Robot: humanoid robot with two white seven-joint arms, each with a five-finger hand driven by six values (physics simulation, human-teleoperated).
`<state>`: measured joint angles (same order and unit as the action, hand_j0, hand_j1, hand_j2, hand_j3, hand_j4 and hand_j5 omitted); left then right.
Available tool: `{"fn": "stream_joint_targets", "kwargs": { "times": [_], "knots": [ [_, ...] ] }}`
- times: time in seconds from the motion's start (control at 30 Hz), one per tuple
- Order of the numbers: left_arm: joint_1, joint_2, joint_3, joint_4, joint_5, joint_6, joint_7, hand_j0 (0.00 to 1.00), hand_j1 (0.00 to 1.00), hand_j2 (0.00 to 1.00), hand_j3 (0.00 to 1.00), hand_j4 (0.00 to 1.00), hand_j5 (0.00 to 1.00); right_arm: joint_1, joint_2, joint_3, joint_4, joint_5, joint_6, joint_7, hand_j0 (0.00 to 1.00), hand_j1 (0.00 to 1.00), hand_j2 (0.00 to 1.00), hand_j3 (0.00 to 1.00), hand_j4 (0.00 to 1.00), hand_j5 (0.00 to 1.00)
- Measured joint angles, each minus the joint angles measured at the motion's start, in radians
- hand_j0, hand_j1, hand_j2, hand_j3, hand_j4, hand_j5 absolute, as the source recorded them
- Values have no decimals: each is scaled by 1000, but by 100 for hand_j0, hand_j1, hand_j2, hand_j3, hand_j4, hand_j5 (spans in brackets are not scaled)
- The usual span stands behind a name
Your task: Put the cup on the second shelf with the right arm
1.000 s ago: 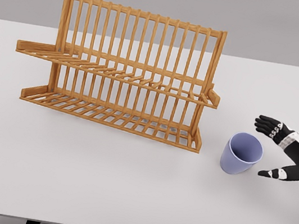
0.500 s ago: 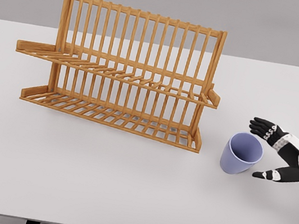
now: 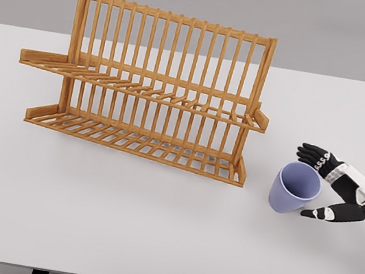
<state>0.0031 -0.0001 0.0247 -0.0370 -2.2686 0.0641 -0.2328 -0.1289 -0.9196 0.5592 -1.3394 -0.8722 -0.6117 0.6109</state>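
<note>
One cup (image 3: 294, 187) on table (image 3: 152, 243) | right hand (image 3: 327, 188) just beside it, fingers spread, not gripping

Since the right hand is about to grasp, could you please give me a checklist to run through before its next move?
1. Right hand open around the cup: ok.
2. Fingers behind the rim, thumb in front: ok.
3. Contact with the cup: cannot tell.
4. Cup upright on the table: ok.
5. Upper shelf of the rack free of items: ok.
6. Left arm out of the way: ok, not in view.
</note>
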Motion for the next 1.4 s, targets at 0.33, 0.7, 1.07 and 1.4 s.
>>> {"fn": "stream_joint_targets", "kwargs": {
  "times": [0.33,0.7,1.07,1.4],
  "knots": [
    [0,0,0,0,0,0,0,100,100,100,100,100,100,-11,14,0,1,5,0,0,100,100,100,100,100,100],
    [0,0,0,0,0,0,0,100,100,100,100,100,100,-20,40,0,0,36,0,0,100,100,100,100,100,100],
    [0,0,0,0,0,0,0,100,100,100,100,100,100,-20,50,0,9,52,0,0,100,100,100,100,100,100],
    [0,0,0,0,0,0,0,100,100,100,100,100,100,-17,75,0,28,72,0,0,100,100,100,100,100,100]
  ]
}}
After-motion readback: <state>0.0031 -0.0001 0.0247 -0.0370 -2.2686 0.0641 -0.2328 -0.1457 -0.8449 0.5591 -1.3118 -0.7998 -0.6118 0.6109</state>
